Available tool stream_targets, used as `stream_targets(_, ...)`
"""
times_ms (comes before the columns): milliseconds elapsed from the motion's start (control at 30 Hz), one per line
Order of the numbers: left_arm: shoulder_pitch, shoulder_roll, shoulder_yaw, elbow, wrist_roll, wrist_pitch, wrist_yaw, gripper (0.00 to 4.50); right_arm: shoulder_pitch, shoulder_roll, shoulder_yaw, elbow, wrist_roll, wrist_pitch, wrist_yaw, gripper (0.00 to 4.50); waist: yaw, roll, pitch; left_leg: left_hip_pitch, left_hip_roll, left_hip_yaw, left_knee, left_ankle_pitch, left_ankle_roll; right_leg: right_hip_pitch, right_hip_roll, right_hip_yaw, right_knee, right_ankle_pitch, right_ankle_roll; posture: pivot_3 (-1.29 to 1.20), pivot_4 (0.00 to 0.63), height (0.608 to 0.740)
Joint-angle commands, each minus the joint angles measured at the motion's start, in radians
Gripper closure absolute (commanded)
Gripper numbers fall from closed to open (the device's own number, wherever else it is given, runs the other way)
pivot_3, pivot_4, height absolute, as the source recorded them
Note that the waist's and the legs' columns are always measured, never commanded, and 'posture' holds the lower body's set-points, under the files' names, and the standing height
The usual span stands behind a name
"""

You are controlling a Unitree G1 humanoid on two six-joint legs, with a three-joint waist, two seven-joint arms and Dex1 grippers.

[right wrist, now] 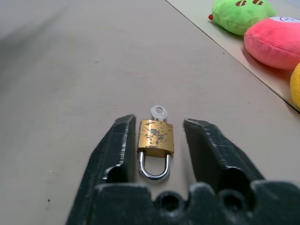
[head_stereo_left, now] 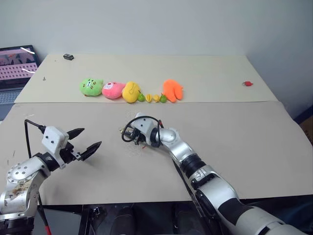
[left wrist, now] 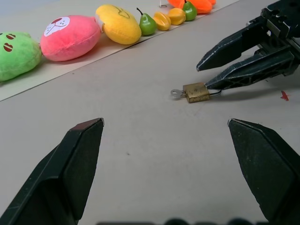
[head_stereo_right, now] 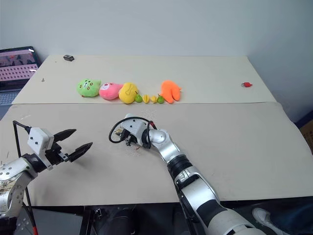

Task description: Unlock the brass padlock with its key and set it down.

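The brass padlock (right wrist: 155, 137) lies flat on the beige table (head_stereo_left: 234, 147), its silvery shackle (right wrist: 154, 169) seated in the body. A small silver key (right wrist: 158, 111) sticks out of its other end. My right gripper (right wrist: 159, 119) is low over the table and open. Its fingers (right wrist: 119, 143) stand on either side of the padlock, with a small gap on each side. Well to the left, my left gripper (head_stereo_left: 92, 137) is wide open and holds nothing. It points toward the padlock (left wrist: 196, 92) and the right gripper (left wrist: 202, 77).
Along the seam at the back lie a green plush (head_stereo_left: 91, 87), a pink plush (head_stereo_left: 113, 90), a yellow plush (head_stereo_left: 130, 91), small toy fruits (head_stereo_left: 155, 98) and an orange plush (head_stereo_left: 172, 90). A small red object (head_stereo_left: 248, 83) lies far right, a black one (head_stereo_left: 68, 57) far back, a laptop (head_stereo_left: 17, 66) at left.
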Motion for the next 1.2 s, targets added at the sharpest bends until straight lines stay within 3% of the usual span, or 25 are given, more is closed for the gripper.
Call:
stream_targets(33,-0.011,-0.001,0.013,-0.008,-0.011,-0.004,0.002,0.0,-0.013,0.016,-0.011,-0.036,0.031,0.02,0.034,0.97,0.0,0.0,0.0,0.0,0.0,0.0,0.0,0.0,0.0,0.0,0.0,0.0,0.0,0.0,0.0,0.0,0.15,0.722)
stream_targets(900,0.019,-0.008,0.03,-0.032,-0.014,-0.008,0.017,0.0,-0.134,0.1,0.021,0.29,-0.029,-0.094,-0.062,0.97,-0.001,0.0,0.0,0.002,0.0,0.0,0.0,0.0,0.0,0.001,0.0,0.0,0.001,-0.001,0.001,0.0,0.15,0.722)
stream_targets(1000,0.021,-0.009,0.03,-0.032,-0.014,-0.011,0.017,0.0,-0.132,0.102,0.02,0.299,-0.021,-0.1,-0.042,1.56,-0.001,0.0,0.0,0.002,0.0,0.0,0.0,0.0,0.0,0.001,0.0,0.0,0.001,-0.001,0.002,0.0,0.15,0.722)
stream_targets(1100,0.017,-0.008,0.029,-0.024,-0.013,-0.012,0.016,0.0,-0.126,0.098,0.022,0.308,-0.02,-0.099,-0.041,2.71,0.002,0.0,0.0,0.002,0.0,0.0,0.0,0.0,0.0,0.002,0.0,0.0,0.001,-0.001,0.002,0.0,0.15,0.722)
stream_targets(1200,0.009,-0.008,0.026,-0.016,-0.011,-0.014,0.016,0.0,-0.125,0.097,0.018,0.311,-0.017,-0.095,-0.055,3.54,0.003,0.0,0.0,0.002,0.0,0.0,0.0,0.0,0.0,0.002,0.0,0.0,0.001,-0.001,0.002,0.0,0.15,0.722)
